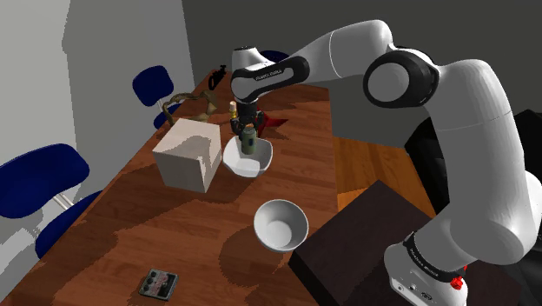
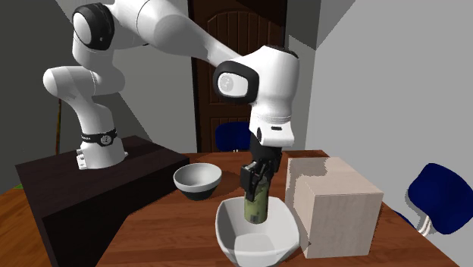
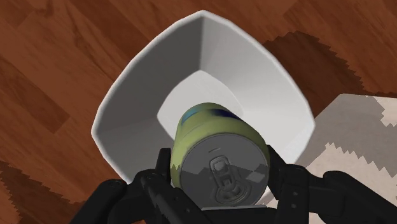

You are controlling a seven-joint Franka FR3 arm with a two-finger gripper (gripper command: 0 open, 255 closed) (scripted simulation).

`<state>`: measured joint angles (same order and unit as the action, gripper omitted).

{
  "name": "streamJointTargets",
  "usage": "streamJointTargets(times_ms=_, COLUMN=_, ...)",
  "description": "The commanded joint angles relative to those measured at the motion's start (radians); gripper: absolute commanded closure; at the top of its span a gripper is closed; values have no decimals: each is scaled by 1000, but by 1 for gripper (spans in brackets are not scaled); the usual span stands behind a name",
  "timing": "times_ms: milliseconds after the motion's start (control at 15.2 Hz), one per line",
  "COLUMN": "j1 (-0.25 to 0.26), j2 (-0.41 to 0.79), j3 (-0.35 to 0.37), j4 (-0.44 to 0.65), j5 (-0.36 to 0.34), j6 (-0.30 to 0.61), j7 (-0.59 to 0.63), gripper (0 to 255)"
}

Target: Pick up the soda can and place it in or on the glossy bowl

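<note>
Gripping soda can (image 3: 216,143) | claw (image 3: 219,175) clamped on its sides | can upright inside white bowl (image 3: 133,95)

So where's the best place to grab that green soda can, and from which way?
Grab the soda can on its curved side, up near the top, coming down from above. It is about upright, its base within the white square bowl, so two opposite sides are free for fingers. The gripper clasps it just that way now.
</note>
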<state>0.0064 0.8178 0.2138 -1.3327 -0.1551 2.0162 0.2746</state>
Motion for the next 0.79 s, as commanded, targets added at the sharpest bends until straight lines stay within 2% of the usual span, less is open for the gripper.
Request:
streamJointTargets(times_ms=0, j1=0, j2=7, j3=-1, j4=-2, j5=-1, j6=10, j7=0, gripper=255)
streamJointTargets(times_ms=462, j1=0, j2=7, j3=-1, j4=-2, j5=-1, j6=10, j7=0, gripper=255)
streamJointTargets(times_ms=528, j1=0, j2=7, j3=-1, j4=-2, j5=-1, j6=10, j7=0, gripper=0)
streamJointTargets(times_ms=726, j1=0, j2=7, j3=-1, j4=-3, j5=-1, j6=10, j7=0, gripper=0)
